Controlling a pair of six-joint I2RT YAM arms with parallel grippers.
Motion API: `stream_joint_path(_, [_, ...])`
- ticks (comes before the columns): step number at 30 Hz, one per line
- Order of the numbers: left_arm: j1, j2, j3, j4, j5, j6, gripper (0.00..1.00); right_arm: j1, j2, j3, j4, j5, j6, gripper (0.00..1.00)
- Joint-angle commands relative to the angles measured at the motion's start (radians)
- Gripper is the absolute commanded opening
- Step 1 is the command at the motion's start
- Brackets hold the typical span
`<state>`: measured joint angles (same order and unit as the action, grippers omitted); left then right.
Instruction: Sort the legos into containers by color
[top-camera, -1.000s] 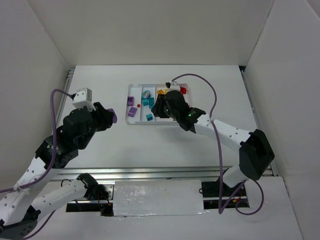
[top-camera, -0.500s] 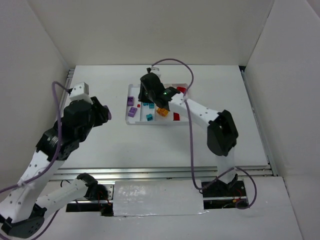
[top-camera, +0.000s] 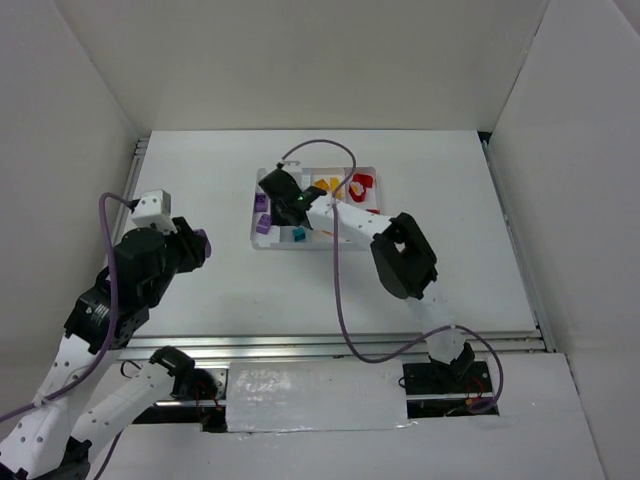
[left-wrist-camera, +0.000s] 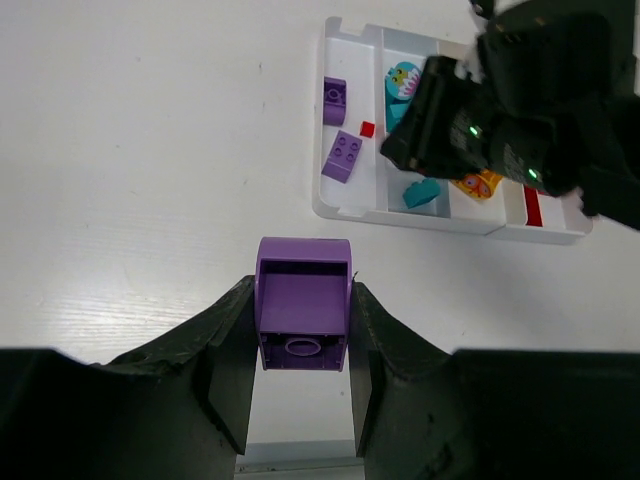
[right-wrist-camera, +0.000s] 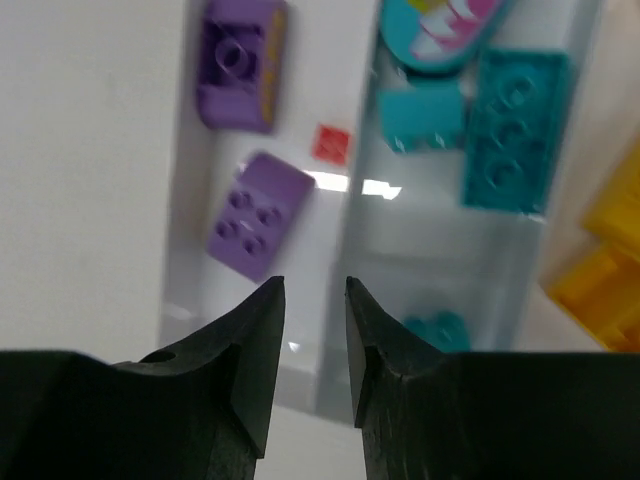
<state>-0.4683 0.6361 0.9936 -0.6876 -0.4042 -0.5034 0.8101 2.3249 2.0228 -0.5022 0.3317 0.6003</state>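
Observation:
My left gripper (left-wrist-camera: 301, 290) is shut on a purple brick (left-wrist-camera: 302, 315) and holds it above the bare table, left of and nearer than the white tray (left-wrist-camera: 400, 222); it also shows in the top view (top-camera: 200, 243). My right gripper (right-wrist-camera: 313, 282) hangs over the tray's near-left end (top-camera: 275, 190), jaws a little apart and empty, above the divider (right-wrist-camera: 350, 250) between the first two compartments. The leftmost compartment holds two purple bricks (right-wrist-camera: 240, 63) (right-wrist-camera: 258, 215) and a tiny red piece (right-wrist-camera: 331, 144). The second holds teal bricks (right-wrist-camera: 515, 130) (right-wrist-camera: 436, 330) and a round multicoloured piece (right-wrist-camera: 440, 25).
Yellow-orange bricks (top-camera: 323, 184) and red bricks (top-camera: 362, 182) lie in the tray's right compartments. The tray (top-camera: 258, 245) sits at the table's far middle. White walls close in the table on the left, back and right. The right arm's cable (top-camera: 340, 290) loops over the table.
My right arm has swung left across the tray, from its right compartments to its left ones. My left arm has drawn back and down with the purple brick.

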Motion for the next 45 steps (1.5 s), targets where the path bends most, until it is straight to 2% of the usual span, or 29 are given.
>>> stream_joint_path(1, [0.022, 0.113, 0.074, 0.045, 0.062, -0.017, 0.00, 0.008, -0.336, -0.276, 0.242, 0.024, -0.004, 0.39])
stream_joint_path(2, [0.023, 0.143, 0.103, 0.048, 0.076, -0.039, 0.00, 0.009, -0.448, -0.385, 0.301, 0.027, -0.007, 0.40])
stream_joint_path(4, [0.031, 0.227, 0.123, 0.083, 0.099, -0.078, 0.00, 0.011, -0.544, -0.443, 0.286, 0.056, -0.010, 0.43])
stream_joint_path(6, [0.034, 0.285, 0.145, 0.140, 0.140, -0.112, 0.02, 0.008, -0.689, -0.530, 0.213, 0.124, 0.016, 0.52])
stream_joint_path(7, [0.037, 0.368, 0.149, 0.205, 0.181, -0.119, 0.06, 0.011, -0.743, -0.571, 0.200, 0.148, 0.026, 0.55])
stream_joint_path(8, [0.037, 0.419, 0.177, 0.230, 0.188, -0.124, 0.07, 0.006, -0.804, -0.678, 0.200, 0.174, 0.032, 0.58])
stream_joint_path(9, [0.039, 0.542, 0.195, 0.250, 0.185, -0.126, 0.06, 0.004, -0.922, -0.734, 0.202, 0.178, 0.042, 0.59])
stream_joint_path(11, [0.059, 0.679, 0.284, 0.281, 0.214, -0.103, 0.00, 0.001, -1.098, -0.879, 0.209, 0.168, 0.039, 0.60])
stream_joint_path(14, [0.072, 0.967, 0.411, 0.332, 0.167, -0.051, 0.00, -0.003, -1.304, -1.001, 0.157, 0.150, 0.036, 0.61])
stream_joint_path(19, [0.109, 1.227, 0.655, 0.350, 0.151, 0.060, 0.00, -0.009, -1.580, -1.127, 0.045, 0.115, 0.042, 0.63])
stream_joint_path(22, [0.135, 1.341, 0.726, 0.370, 0.165, 0.081, 0.03, -0.012, -1.673, -1.162, 0.011, 0.092, 0.046, 0.63])
stream_joint_path(28, [0.166, 1.528, 0.870, 0.382, 0.197, 0.106, 0.17, -0.011, -1.720, -1.164, -0.058, 0.046, 0.041, 0.64])
stream_joint_path(31, [0.174, 1.600, 0.945, 0.346, 0.197, 0.117, 0.29, -0.009, -1.733, -1.171, -0.076, 0.032, 0.038, 0.64])
stream_joint_path(32, [0.177, 1.617, 0.956, 0.338, 0.202, 0.118, 0.40, -0.009, -1.736, -1.176, -0.084, 0.030, 0.041, 0.64])
stream_joint_path(34, [0.177, 1.613, 0.945, 0.344, 0.194, 0.118, 0.53, -0.009, -1.743, -1.181, -0.091, 0.030, 0.042, 0.64])
stream_joint_path(35, [0.178, 1.607, 0.935, 0.350, 0.192, 0.117, 0.64, -0.009, -1.747, -1.181, -0.093, 0.030, 0.044, 0.64])
stream_joint_path(36, [0.178, 1.600, 0.912, 0.364, 0.200, 0.115, 0.68, -0.009, -1.751, -1.181, -0.098, 0.027, 0.043, 0.64])
stream_joint_path(38, [0.180, 1.585, 0.898, 0.373, 0.215, 0.115, 0.73, -0.008, -1.754, -1.178, -0.101, 0.027, 0.039, 0.64])
stream_joint_path(41, [0.180, 1.553, 0.883, 0.375, 0.228, 0.108, 0.75, -0.008, -1.751, -1.173, -0.102, 0.033, 0.036, 0.64])
stream_joint_path(43, [0.180, 1.515, 0.838, 0.382, 0.244, 0.095, 0.74, -0.009, -1.741, -1.170, -0.101, 0.030, 0.035, 0.64])
stream_joint_path(45, [0.178, 1.437, 0.760, 0.405, 0.260, 0.071, 0.67, -0.008, -1.736, -1.176, -0.095, 0.021, 0.035, 0.64])
